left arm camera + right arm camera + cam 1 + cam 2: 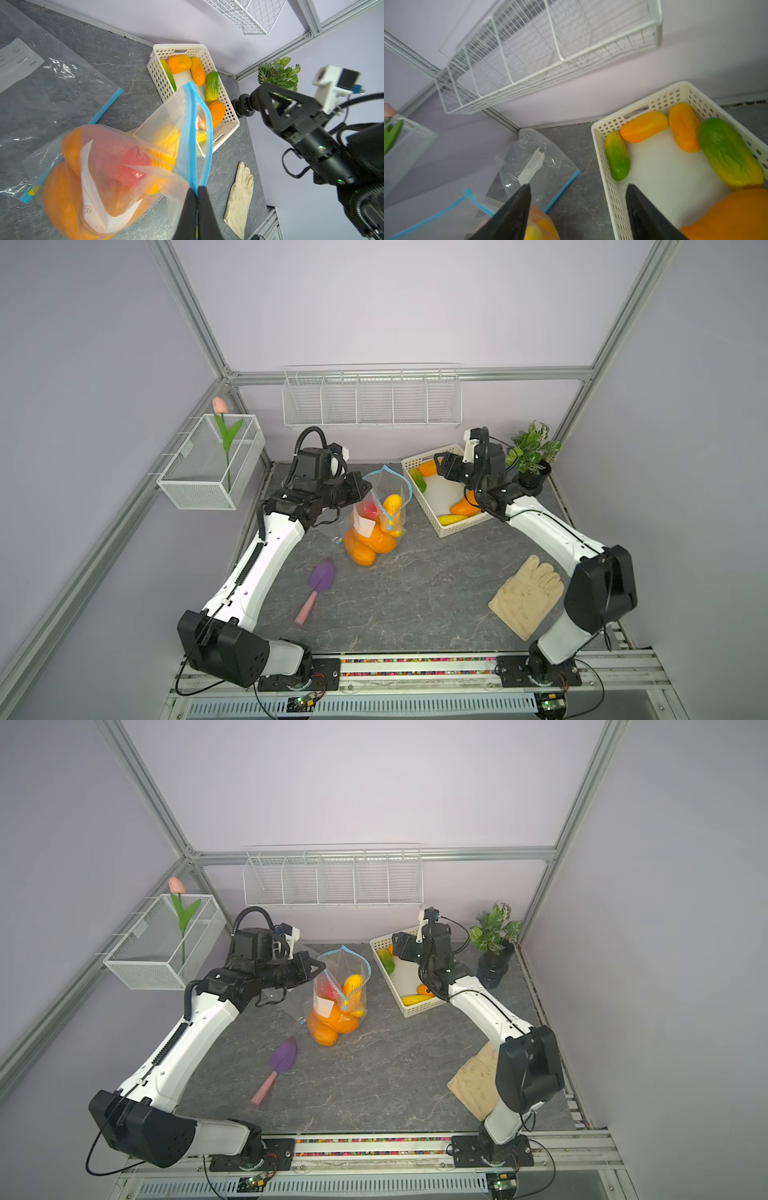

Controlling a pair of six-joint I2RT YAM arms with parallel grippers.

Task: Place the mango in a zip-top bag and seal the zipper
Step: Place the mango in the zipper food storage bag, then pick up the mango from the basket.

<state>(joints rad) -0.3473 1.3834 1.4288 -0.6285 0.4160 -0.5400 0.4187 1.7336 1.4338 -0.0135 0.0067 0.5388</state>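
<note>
Left wrist view, we see our left claw (197, 190) clenched on the blue zipper edge of the bag (104, 149), right claw (578, 186) spread empty over the basket (602, 162) rim.

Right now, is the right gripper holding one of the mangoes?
No, in the right wrist view the right gripper is open near the white basket, and nothing lies between its jaws.

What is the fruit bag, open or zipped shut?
Open: on the zip-top bag, the blue zipper strips gape apart; the left gripper pinches one end.
</note>
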